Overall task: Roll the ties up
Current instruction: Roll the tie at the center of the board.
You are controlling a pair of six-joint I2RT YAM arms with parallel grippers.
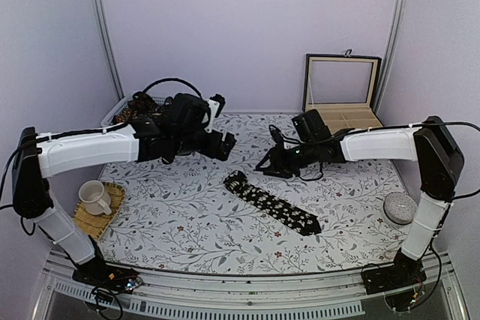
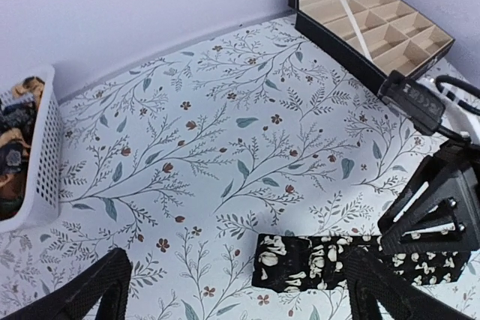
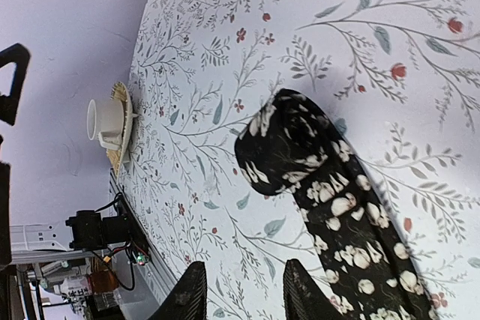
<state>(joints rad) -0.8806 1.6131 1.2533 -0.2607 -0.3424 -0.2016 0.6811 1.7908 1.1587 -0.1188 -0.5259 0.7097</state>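
Note:
A black tie with pale flower specks [image 1: 271, 201] lies flat on the floral cloth, running from upper left to lower right, its upper end folded over. It also shows in the left wrist view [image 2: 315, 262] and the right wrist view [image 3: 315, 177]. My left gripper [image 1: 223, 145] hovers open and empty just behind the tie's folded end; its fingertips [image 2: 97, 290] frame the view. My right gripper [image 1: 268, 164] is open and empty, right of the folded end; its fingertips [image 3: 187, 297] sit low in the view. More ties lie in the white basket [image 1: 120, 110].
An open black wooden box with compartments [image 1: 341, 114] stands at the back right. A cup [image 1: 94, 196] sits on a woven coaster at the left. A grey round object [image 1: 400, 207] lies at the right edge. The white basket also shows in the left wrist view [image 2: 41, 155].

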